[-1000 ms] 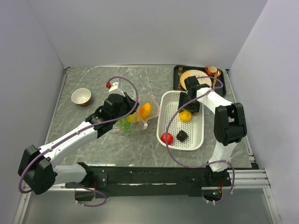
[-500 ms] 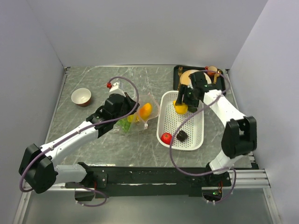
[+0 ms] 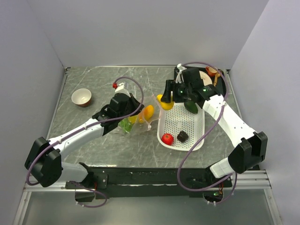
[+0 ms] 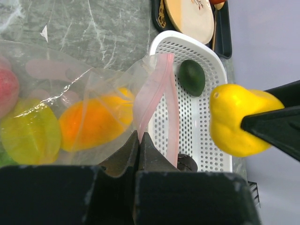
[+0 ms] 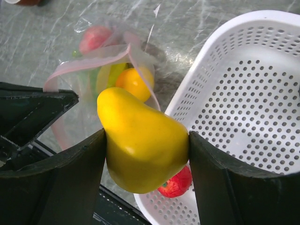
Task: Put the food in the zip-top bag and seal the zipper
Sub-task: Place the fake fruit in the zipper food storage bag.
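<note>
The clear zip-top bag [image 3: 140, 119] lies left of the white basket [image 3: 161, 126]. My left gripper [image 4: 139, 136] is shut on the bag's mouth edge and holds the pink zipper [image 4: 157, 91] up and open. Inside the bag sit an orange mango [image 4: 91, 122], a yellow-green fruit [image 4: 30, 133] and a pink peach [image 4: 7, 89]. My right gripper [image 5: 146, 140] is shut on a yellow fruit [image 5: 140, 140], above the basket's left rim and just right of the bag mouth [image 5: 89, 63]. An avocado [image 3: 191, 106], a red tomato [image 3: 167, 138] and a small dark piece [image 3: 183, 136] lie in the basket.
A small bowl [image 3: 81, 97] stands at the back left. A black tray [image 3: 224, 89] at the back right carries a cream plate [image 3: 205, 75] and an orange cup [image 3: 212, 71]. Walls close in the table on three sides.
My right gripper has lifted the yellow fruit out of the basket and carried it left to the bag's mouth. The left gripper has kept its hold on the bag edge, shifting slightly right.
</note>
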Motion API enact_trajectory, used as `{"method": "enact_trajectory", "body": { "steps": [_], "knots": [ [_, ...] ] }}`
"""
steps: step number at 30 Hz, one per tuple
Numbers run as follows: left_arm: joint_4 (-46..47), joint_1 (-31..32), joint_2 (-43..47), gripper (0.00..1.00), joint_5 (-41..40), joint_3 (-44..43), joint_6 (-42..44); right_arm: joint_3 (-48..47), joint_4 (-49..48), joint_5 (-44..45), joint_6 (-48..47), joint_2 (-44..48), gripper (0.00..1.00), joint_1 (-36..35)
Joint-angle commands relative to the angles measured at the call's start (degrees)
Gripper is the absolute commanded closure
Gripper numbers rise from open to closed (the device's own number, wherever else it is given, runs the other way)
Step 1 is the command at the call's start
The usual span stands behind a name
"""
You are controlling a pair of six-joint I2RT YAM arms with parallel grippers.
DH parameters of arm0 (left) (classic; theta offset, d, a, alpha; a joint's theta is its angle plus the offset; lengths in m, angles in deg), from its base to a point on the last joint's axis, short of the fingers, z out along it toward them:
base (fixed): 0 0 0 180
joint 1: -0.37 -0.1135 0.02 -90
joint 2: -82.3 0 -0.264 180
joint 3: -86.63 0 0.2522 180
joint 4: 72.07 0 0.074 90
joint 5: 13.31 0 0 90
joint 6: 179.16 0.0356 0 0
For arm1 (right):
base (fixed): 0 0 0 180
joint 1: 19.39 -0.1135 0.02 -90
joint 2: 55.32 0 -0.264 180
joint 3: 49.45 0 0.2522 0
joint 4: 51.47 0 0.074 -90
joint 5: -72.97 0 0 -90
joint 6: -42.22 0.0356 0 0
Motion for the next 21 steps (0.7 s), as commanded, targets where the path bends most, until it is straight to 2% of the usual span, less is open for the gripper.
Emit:
{"method": "enact_trajectory", "body": {
  "steps": [1, 11, 21],
  "knots": [
    [2.5, 0.3, 1.1, 0.99, 0.6, -2.7, -0.4, -2.3, 0.1, 0.9, -2.3, 1.7, 0.59, -1.5],
    [2.6, 0.4, 1.1, 0.99, 0.5, -2.7, -0.1, -6.4, 2.3, 0.6, -4.5, -3.8, 0.59, -6.7],
    [-0.7, 0.7, 4.4, 0.99, -2.3, -3.5, 1.7, -11.6, 3.5, 0.9, -3.6, -11.4, 0.59, -8.7]
  ]
}}
